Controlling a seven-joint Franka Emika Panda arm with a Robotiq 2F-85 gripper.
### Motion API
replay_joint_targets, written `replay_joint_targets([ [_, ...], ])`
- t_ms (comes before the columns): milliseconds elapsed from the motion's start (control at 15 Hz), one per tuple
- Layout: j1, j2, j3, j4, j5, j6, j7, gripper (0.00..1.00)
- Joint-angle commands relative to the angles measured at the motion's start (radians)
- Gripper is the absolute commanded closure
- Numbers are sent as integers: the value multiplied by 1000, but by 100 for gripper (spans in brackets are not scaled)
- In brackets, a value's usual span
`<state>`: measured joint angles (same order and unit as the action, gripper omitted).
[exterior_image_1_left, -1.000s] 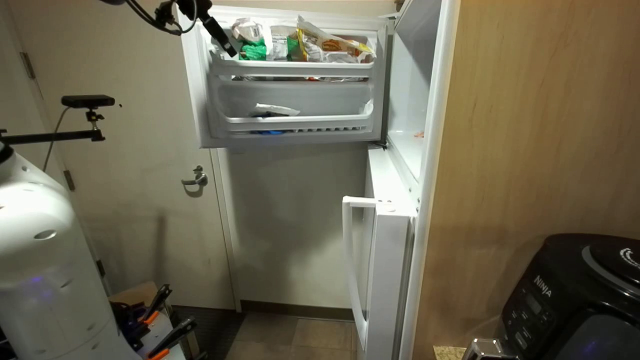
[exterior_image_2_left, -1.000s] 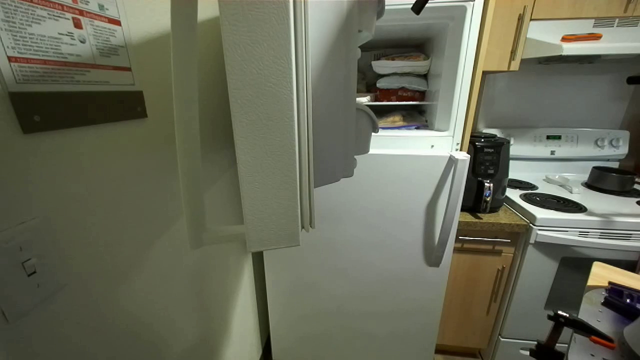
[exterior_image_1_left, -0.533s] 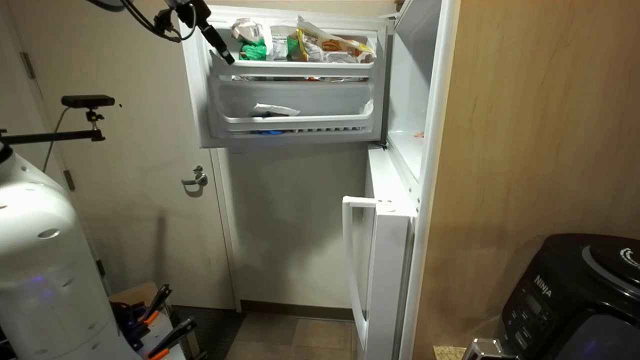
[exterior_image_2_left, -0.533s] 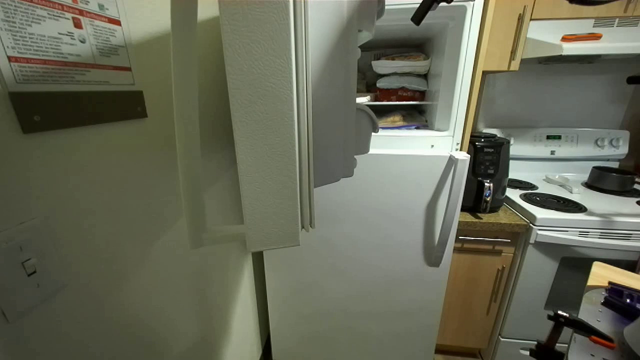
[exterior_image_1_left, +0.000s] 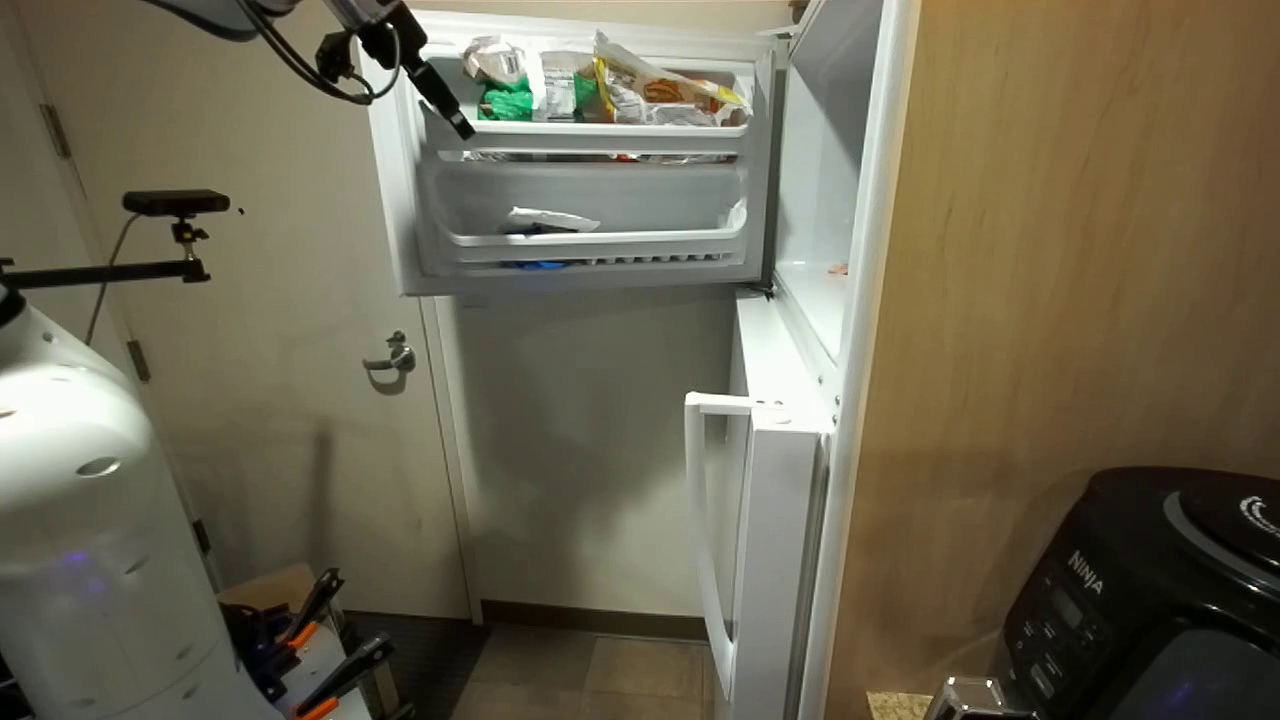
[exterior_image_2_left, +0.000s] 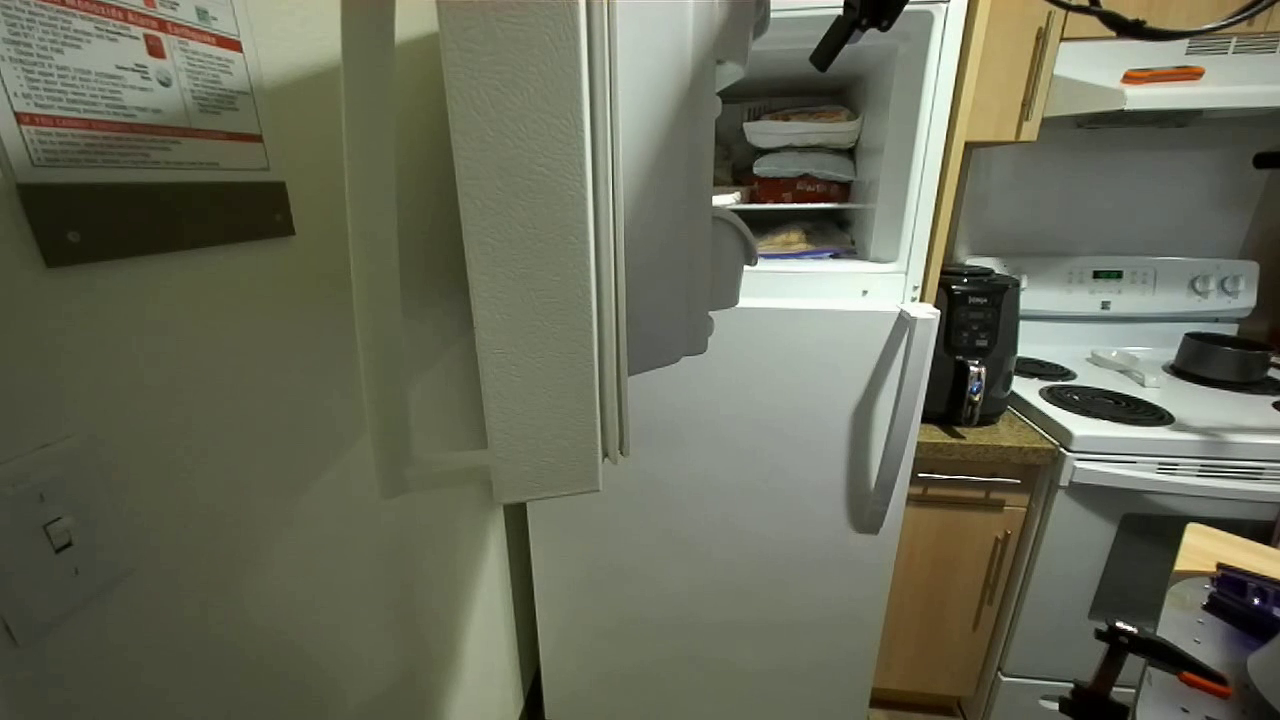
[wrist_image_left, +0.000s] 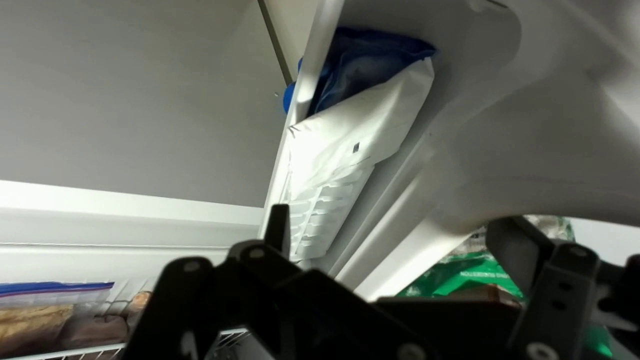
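My black gripper (wrist_image_left: 395, 227) is open, with its two fingers far apart and nothing gripped. In an exterior view, the gripper (exterior_image_1_left: 462, 128) points down in front of the upper shelf rail (exterior_image_1_left: 600, 140) of the open freezer door; whether it touches the rail I cannot tell. Close by on that shelf are a green bag (exterior_image_1_left: 507, 102) and a yellow-edged bag (exterior_image_1_left: 670, 98). On the lower door shelf lie a white packet (wrist_image_left: 360, 135) and a dark blue bag (wrist_image_left: 375, 65). Another exterior view shows a dark fingertip (exterior_image_2_left: 828, 52) before the freezer opening.
The freezer door (exterior_image_2_left: 535, 250) stands wide open near the wall. Inside the freezer are stacked trays (exterior_image_2_left: 803, 133) and a bag of food (exterior_image_2_left: 800, 238). The lower fridge door (exterior_image_2_left: 720, 480) is shut, with a protruding handle (exterior_image_2_left: 898, 420). An air fryer (exterior_image_2_left: 975, 345) stands beside it.
The arm has come down further into both exterior views, and the gripper has lowered toward the upper shelf rail. Its fingers stay apart; the doors and packages have not moved.
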<state>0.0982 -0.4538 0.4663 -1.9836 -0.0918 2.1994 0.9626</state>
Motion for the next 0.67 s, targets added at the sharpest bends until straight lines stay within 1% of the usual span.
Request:
replay_joint_targets([
  [0,3,-9,-12,-34,-24,29,18,0],
  [600,-15,-25,-65,-49,-35,14,6,0],
])
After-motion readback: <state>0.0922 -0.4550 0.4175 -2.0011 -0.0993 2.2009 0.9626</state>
